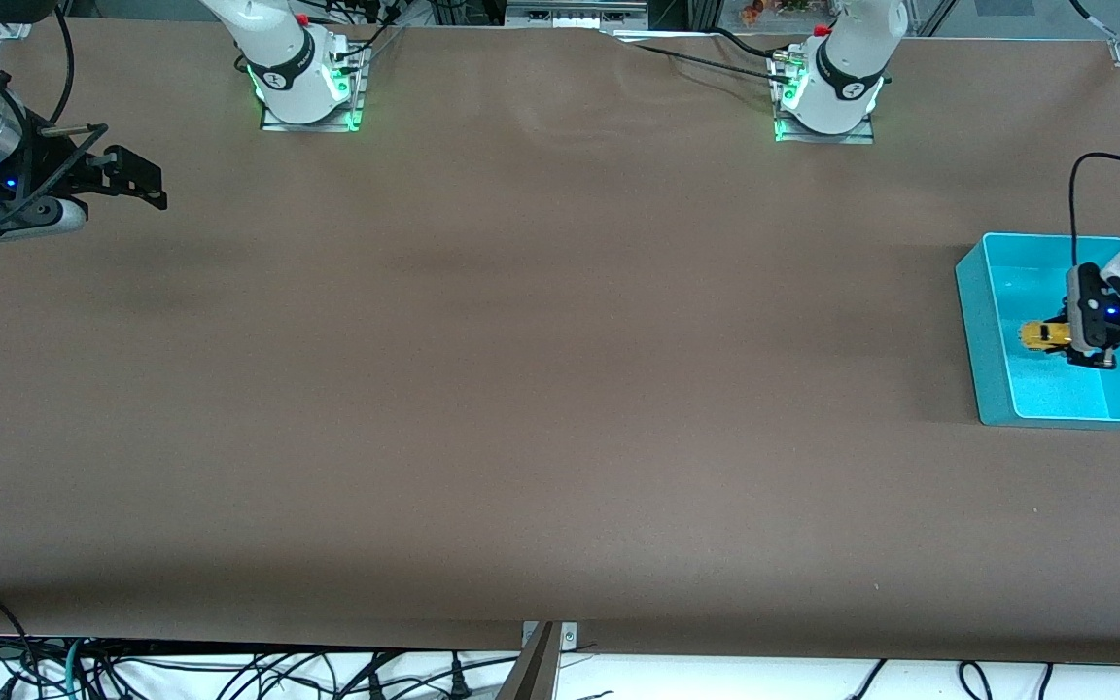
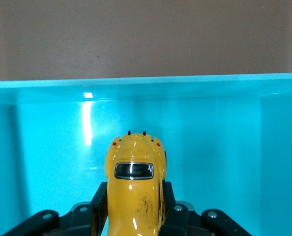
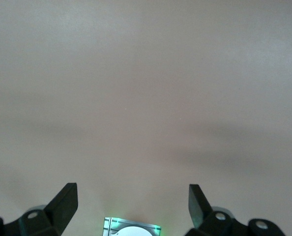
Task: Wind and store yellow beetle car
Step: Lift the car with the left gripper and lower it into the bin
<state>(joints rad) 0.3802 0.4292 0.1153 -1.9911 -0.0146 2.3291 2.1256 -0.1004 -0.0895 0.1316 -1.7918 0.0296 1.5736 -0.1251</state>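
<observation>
The yellow beetle car (image 1: 1044, 336) is a tiny rounded toy with a dark window, held over the inside of the turquoise tray (image 1: 986, 321) at the left arm's end of the table. My left gripper (image 1: 1070, 340) is shut on it, a black finger pressed to each side of the body. In the left wrist view the yellow beetle car (image 2: 134, 187) points at the tray's wall (image 2: 210, 128), with my left gripper (image 2: 134, 206) clamped round it. Its wheels are clear of the tray floor. My right gripper (image 1: 137, 185) waits open above the bare table at the right arm's end; the right wrist view shows that gripper (image 3: 132, 199) with nothing between its fingers.
The brown table (image 1: 541, 389) spreads between the two arms. Both arm bases (image 1: 307, 78) (image 1: 827, 92) stand along the edge farthest from the front camera. Cables hang below the table's nearest edge (image 1: 229, 671).
</observation>
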